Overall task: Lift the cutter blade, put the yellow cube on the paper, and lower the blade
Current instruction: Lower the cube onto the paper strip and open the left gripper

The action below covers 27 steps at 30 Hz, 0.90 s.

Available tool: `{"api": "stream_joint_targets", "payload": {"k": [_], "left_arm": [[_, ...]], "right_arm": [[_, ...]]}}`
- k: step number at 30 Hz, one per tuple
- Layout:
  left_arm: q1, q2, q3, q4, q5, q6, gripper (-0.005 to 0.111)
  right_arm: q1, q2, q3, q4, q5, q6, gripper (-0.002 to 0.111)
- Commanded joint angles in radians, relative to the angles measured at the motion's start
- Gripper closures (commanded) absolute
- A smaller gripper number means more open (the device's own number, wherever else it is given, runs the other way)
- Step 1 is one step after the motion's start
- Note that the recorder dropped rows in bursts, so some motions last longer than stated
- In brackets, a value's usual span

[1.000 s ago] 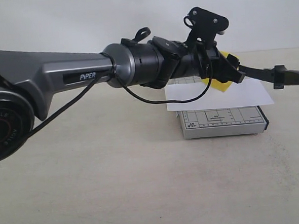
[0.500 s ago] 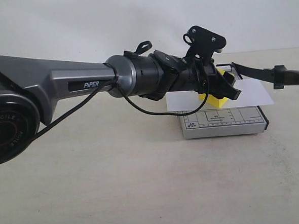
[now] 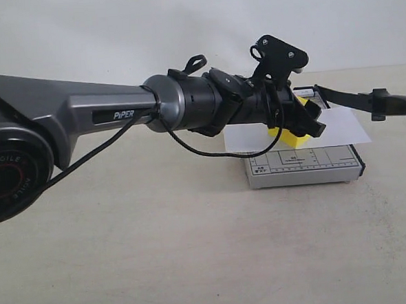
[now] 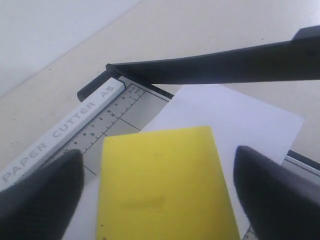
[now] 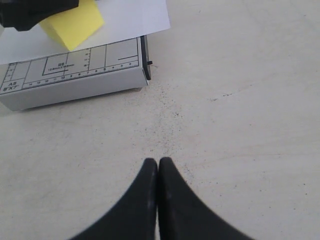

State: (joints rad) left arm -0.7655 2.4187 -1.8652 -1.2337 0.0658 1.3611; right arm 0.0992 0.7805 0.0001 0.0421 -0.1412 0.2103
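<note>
Left wrist view: one yellow cube (image 4: 160,185) on one paper (image 4: 240,115), one cutter blade (image 4: 225,65) raised; left fingers (image 4: 45,195) apart, right fingers (image 5: 145,200) together.

Cube (image 4: 160,185): bright yellow, plain, with only a faint darker smudge on top.
Paper (image 4: 240,115): plain white, unprinted.
Cutter board (image 3: 304,166): light grey, with thin black ruled lines, scale ticks and small black print; a paler edge strip carries grey capital letters.
Blade (image 4: 225,65): black, plain and matte.
Left arm (image 3: 83,107): dark grey metallic shell, a black label with white lettering, a silver-grey collar, black wrist parts and a black cable.
Left gripper (image 4: 159,162): black, with finely textured pads.
Right gripper (image 5: 158,162): black and smooth.
Table (image 3: 161,251): pale beige, sprinkled with tiny dark specks.
Wall (image 3: 112,26): plain white.
</note>
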Motion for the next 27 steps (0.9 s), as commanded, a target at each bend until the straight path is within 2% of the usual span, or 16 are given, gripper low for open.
{"api": "stream_joint_targets", "payload": {"k": [1, 4, 13, 16, 20, 22, 23, 25, 27], "left_arm": [[-0.002, -0.005, 0.002, 0.001, 0.005, -0.006, 0.012], [-0.002, -0.005, 0.002, 0.001, 0.005, -0.006, 0.008], [-0.003, -0.050, 0.002, 0.000, 0.025, -0.006, 0.008], [-0.003, -0.075, -0.002, 0.000, 0.109, -0.006, 0.008], [-0.006, -0.082, -0.020, -0.038, 0.297, -0.006, 0.011], [-0.014, -0.091, -0.019, -0.040, 0.351, -0.008, 0.022], [-0.019, -0.099, -0.019, -0.042, 0.367, -0.013, 0.032], [-0.023, -0.116, -0.019, -0.042, 0.390, -0.018, 0.058], [-0.023, -0.136, -0.019, -0.042, 0.439, -0.051, 0.095]], "right_arm": [[0.001, 0.000, 0.000, -0.004, -0.003, -0.003, 0.108], [0.001, 0.000, 0.000, -0.004, -0.003, -0.003, 0.108], [0.001, 0.000, 0.000, -0.004, -0.004, 0.001, 0.108], [0.001, 0.000, 0.000, -0.004, -0.004, 0.001, 0.108], [0.001, 0.000, 0.000, -0.004, -0.004, 0.001, 0.108], [0.001, 0.000, 0.000, -0.004, -0.004, 0.001, 0.108], [0.001, 0.000, 0.000, -0.004, -0.004, 0.001, 0.108], [0.001, 0.000, 0.000, -0.004, -0.004, 0.001, 0.108], [0.001, 0.000, 0.000, -0.004, -0.004, 0.001, 0.108]]}}
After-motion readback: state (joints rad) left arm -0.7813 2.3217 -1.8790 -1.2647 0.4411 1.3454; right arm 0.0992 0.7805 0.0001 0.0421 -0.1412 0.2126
